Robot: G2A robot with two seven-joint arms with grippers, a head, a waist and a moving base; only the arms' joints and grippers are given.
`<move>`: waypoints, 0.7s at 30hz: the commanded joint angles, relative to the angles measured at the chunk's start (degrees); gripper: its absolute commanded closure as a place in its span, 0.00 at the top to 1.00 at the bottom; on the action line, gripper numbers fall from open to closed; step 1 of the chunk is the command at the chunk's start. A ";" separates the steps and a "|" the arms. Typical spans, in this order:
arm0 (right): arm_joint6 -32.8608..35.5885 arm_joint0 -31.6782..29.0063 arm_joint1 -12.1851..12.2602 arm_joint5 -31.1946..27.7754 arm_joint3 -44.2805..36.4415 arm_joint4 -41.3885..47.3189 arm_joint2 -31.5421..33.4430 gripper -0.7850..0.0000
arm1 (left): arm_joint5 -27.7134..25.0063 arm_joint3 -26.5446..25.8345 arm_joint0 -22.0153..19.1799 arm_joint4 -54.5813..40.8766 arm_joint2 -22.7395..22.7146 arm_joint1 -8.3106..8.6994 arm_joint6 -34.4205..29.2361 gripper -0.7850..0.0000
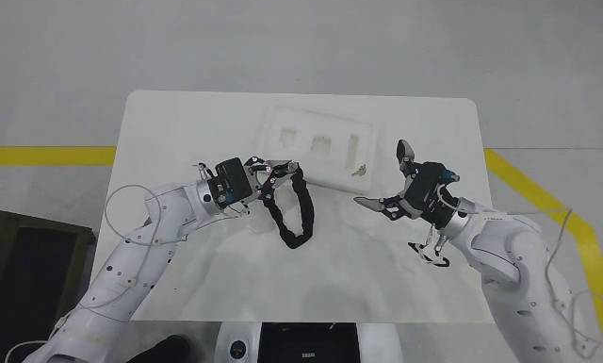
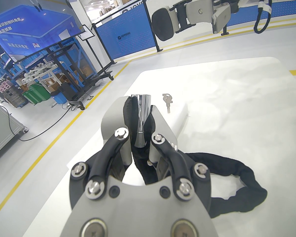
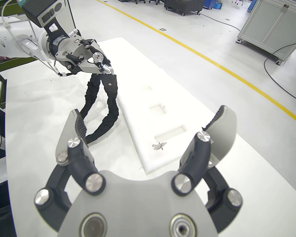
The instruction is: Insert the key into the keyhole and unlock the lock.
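Holding lock [image 2: 141,117] by steel barrel, left claw [image 1: 275,174] clamped tight, just beside one end of tray [image 1: 273,118]; black chain [image 1: 287,222] trails below. Key [image 3: 159,146] lies flat on tray's opposite end. Right claw [image 3: 149,113] wide open, empty, near that end. Best approach, judged: descend straight over key, pinch head only, leave blade free for keyhole.

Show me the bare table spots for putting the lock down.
Free: the table near edge, between lock and right gripper; also the far corner left of the foam tray. Crowded: around the key on the tray.
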 commanded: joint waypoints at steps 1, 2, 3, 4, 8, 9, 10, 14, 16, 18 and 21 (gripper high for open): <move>0.00 0.00 0.00 0.00 0.00 0.00 0.00 1.00 | 0.00 0.00 0.00 0.00 0.00 0.00 0.00 0.00; 0.00 0.00 0.00 0.00 0.00 0.00 0.00 1.00 | 0.00 0.00 0.00 0.00 0.00 0.00 0.00 0.00; 0.00 0.00 0.00 0.00 0.00 0.00 0.00 1.00 | 0.00 0.00 0.00 0.00 0.00 0.00 0.00 0.00; 0.00 0.00 0.00 0.00 0.00 0.00 0.00 1.00 | 0.00 0.00 0.00 0.00 0.00 0.00 0.00 0.00; 1.99 0.05 0.04 -1.20 -0.46 1.10 -1.08 1.00 | 0.48 -0.13 0.17 -0.06 -0.08 -0.01 -0.43 0.00; 3.41 0.64 0.08 -1.32 -0.33 2.22 -1.21 1.00 | 0.77 -0.35 0.41 -0.30 -0.19 -0.02 -0.91 0.00; 5.46 1.33 0.09 -0.24 -0.22 2.82 -1.21 1.00 | 0.65 -0.43 0.52 -0.46 -0.32 0.00 -1.13 0.00; 16.12 4.33 0.12 1.67 -0.28 8.21 -3.56 1.00 | -0.91 0.06 0.31 0.39 -0.43 0.13 -1.11 0.00; 21.52 6.42 0.05 4.45 -0.48 11.43 -4.74 1.00 | -1.20 0.24 0.11 0.62 -0.30 0.11 -0.63 0.00; 26.52 8.35 -0.04 7.13 -0.13 14.38 -6.04 1.00 | -1.32 0.40 -0.22 0.70 -0.13 0.06 -0.32 0.00; 31.94 10.83 -0.16 9.71 1.36 17.84 -7.92 1.00 | -1.46 0.80 -0.71 1.18 0.19 -0.01 0.12 0.00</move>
